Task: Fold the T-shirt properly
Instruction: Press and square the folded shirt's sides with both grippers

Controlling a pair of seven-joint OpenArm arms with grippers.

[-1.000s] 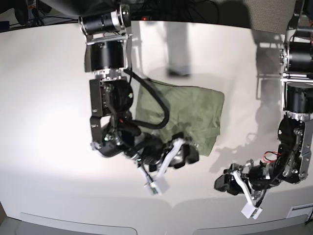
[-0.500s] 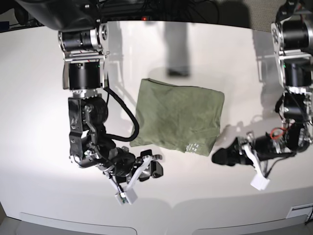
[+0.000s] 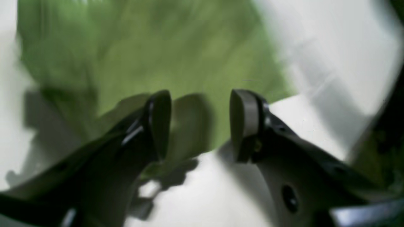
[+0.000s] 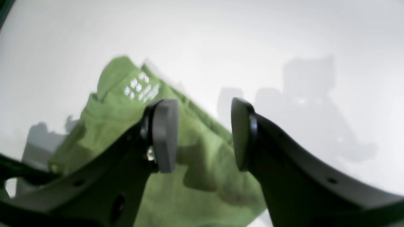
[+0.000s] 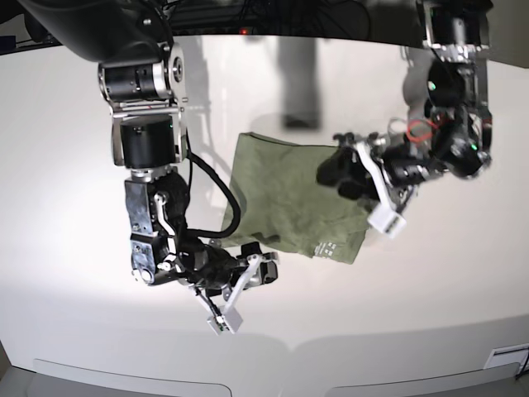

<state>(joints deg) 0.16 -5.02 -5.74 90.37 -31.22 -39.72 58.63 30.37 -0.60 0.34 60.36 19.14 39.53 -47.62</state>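
At centre frame in the base view, we see the T-shirt (image 5: 297, 198) lying folded into a rough rectangle on the white tabletop (image 5: 66, 165), its small white label (image 5: 326, 247) at the lower right corner. The left end effector (image 5: 340, 175) hovers over the shirt's right edge, jaws spread and empty. The right end effector (image 5: 258, 275) sits just below the shirt's lower left edge, jaws likewise spread, holding nothing.
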